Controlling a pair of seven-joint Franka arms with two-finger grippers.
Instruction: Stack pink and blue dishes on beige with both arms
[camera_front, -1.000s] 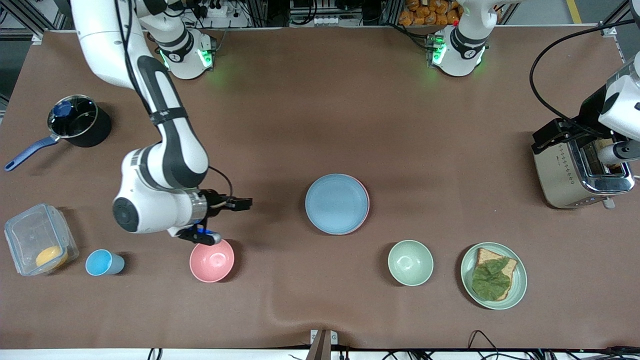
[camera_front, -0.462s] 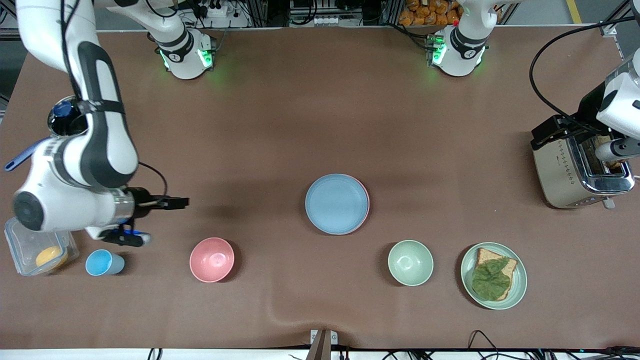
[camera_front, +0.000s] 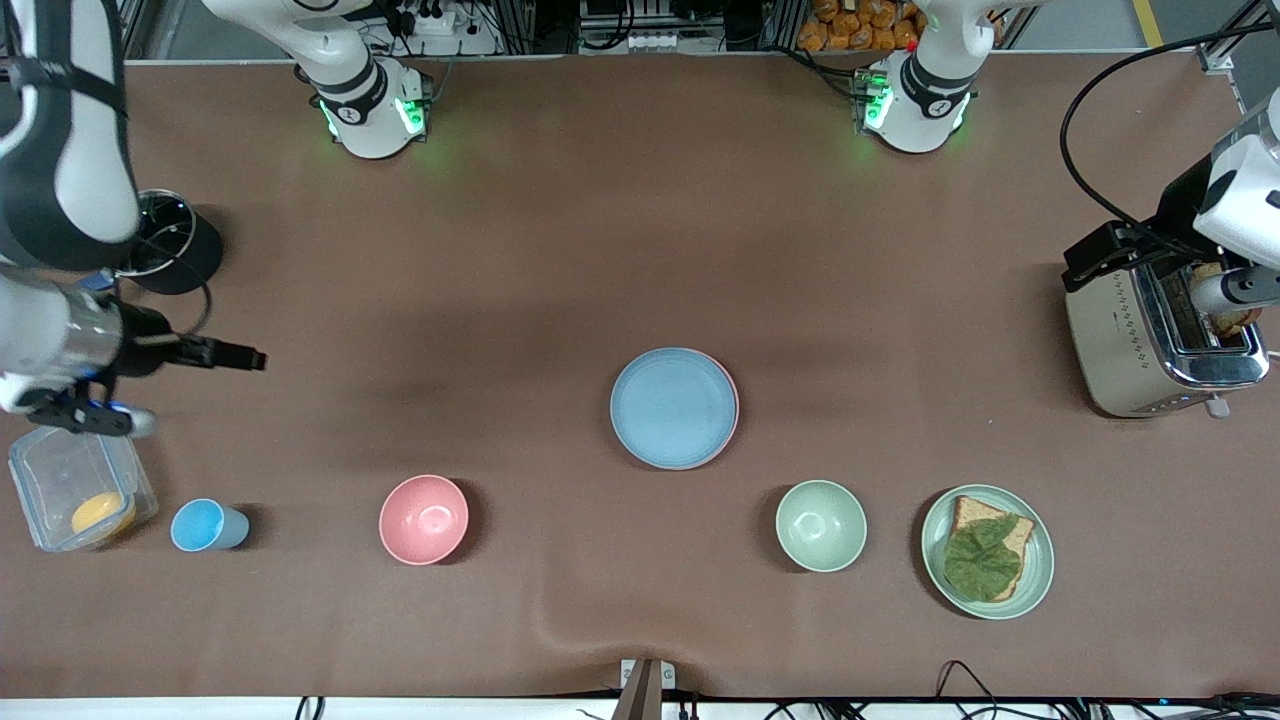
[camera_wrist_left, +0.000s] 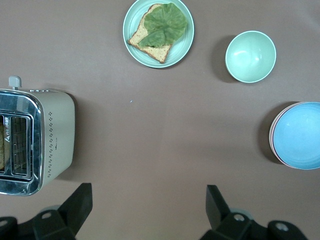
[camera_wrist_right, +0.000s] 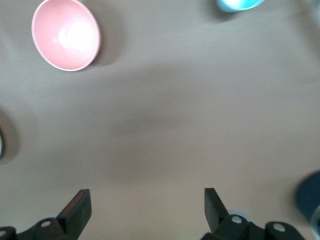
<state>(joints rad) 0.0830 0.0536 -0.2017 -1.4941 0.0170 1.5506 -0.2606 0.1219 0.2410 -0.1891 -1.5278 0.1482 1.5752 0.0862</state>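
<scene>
The light blue plate (camera_front: 674, 407) lies mid-table on top of the pale pink plate (camera_front: 736, 404), of which only a thin rim shows. The left wrist view shows the same pair, blue plate (camera_wrist_left: 300, 135) over pink rim (camera_wrist_left: 272, 138). No beige plate shows; it is hidden or out of view. My right gripper (camera_front: 242, 356) hangs high over bare table between the pot and the pink bowl, open and empty (camera_wrist_right: 145, 210). My left gripper (camera_front: 1085, 265) waits high over the table beside the toaster, open and empty (camera_wrist_left: 148, 207).
Along the front stand a blue cup (camera_front: 205, 526), a pink bowl (camera_front: 423, 519), a green bowl (camera_front: 821, 525) and a green plate (camera_front: 1042, 545) with bread and a leaf. A clear box (camera_front: 60, 470) and dark pot (camera_front: 170, 250) sit at the right arm's end, a toaster (camera_front: 1140, 340) at the left arm's.
My right arm has swung away from above the pink bowl toward its own end of the table, gripper open throughout. The plates and the left arm have stayed put.
</scene>
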